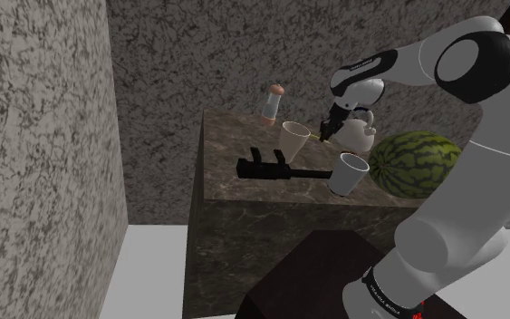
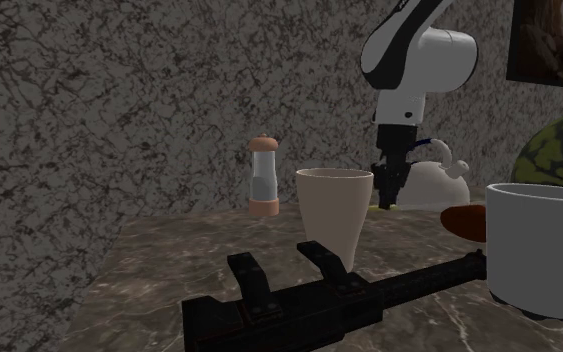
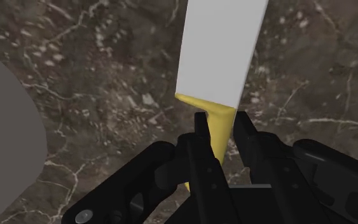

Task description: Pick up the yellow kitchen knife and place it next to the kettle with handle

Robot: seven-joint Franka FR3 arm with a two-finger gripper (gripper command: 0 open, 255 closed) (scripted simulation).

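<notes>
Above the marble counter (image 3: 107,76), my jaws are clamped on the kitchen knife (image 3: 217,57) by its yellow handle, blade pointing away; white kettle (image 1: 360,132) prob. just beside.

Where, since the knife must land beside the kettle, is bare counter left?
Bare counter lies under the knife, between the beige cup and the white kettle; more between the grinder and the black rifle. Around the white mug and watermelon it is crowded.
</notes>
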